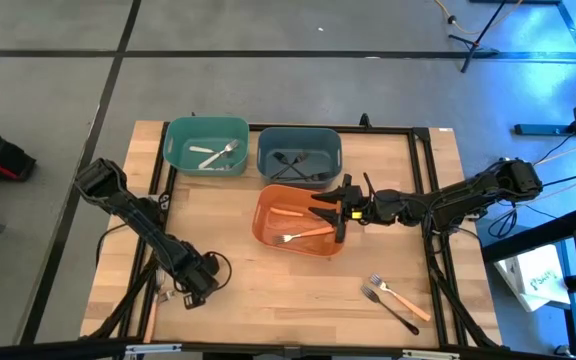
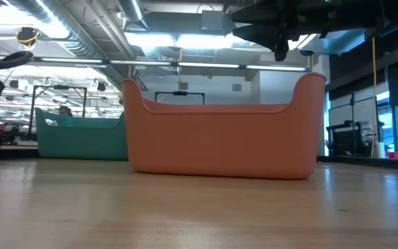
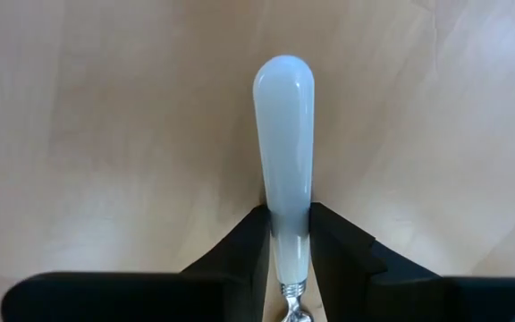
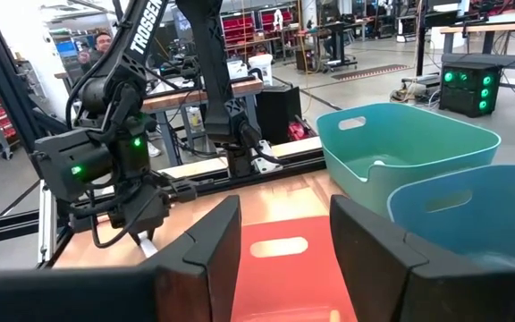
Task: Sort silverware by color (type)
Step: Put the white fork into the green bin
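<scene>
The white-handled utensil is pinched by its handle between the fingers of the left gripper, low over the bench near its front left corner. It should be lifted level and carried to the teal bin, where white pieces lie. The right gripper hangs over the orange bin, fingers spread and empty. Three bins are counted, the blue-grey bin included. Two utensils lie near the front right corner.

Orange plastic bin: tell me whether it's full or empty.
Neither: the orange plastic bin is partly filled. The high view shows two orange-handled utensils lying on its floor, with bare floor around them, and the open right gripper above it.
</scene>
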You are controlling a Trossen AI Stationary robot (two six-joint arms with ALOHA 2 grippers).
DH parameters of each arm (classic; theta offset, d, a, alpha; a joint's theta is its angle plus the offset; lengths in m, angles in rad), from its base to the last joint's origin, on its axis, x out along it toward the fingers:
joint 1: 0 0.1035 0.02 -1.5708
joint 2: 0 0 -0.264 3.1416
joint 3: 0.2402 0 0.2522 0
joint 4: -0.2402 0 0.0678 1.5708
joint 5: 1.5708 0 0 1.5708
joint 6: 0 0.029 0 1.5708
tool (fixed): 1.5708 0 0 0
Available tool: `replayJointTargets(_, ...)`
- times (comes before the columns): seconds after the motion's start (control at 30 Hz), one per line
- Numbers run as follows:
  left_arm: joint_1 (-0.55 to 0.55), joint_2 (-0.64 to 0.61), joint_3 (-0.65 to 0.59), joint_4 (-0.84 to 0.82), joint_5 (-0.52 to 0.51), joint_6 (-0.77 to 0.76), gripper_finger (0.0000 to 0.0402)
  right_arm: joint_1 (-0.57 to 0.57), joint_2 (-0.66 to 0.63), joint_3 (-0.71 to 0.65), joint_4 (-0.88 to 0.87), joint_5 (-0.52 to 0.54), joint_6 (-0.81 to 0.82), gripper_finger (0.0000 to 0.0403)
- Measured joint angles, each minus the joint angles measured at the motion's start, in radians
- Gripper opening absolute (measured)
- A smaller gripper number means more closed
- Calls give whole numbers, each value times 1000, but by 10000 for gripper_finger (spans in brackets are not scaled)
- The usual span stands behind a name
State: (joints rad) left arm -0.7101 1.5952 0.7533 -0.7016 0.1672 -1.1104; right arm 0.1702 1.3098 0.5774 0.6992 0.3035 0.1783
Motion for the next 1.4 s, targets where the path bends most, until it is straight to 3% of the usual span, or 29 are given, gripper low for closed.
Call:
replayJointTargets(0.37,-11,-99,13,-108,-241,-24,71,0,0,0,-10,3,0,161)
replayJointTargets(0.7,-12,-100,1,-87,-283,-13,123,0,0,0,-12,9,0,161)
replayJointTargets(1.1,-46,-110,-93,-19,-251,-87,122,0,0,0,-15,20,-7,161)
replayJointTargets(1.2,-45,-111,-103,-6,-252,-83,108,0,0,0,-13,22,-28,161)
replayJointTargets(1.4,-50,-103,-61,-26,-261,-18,38,-1,-1,0,10,82,-53,161)
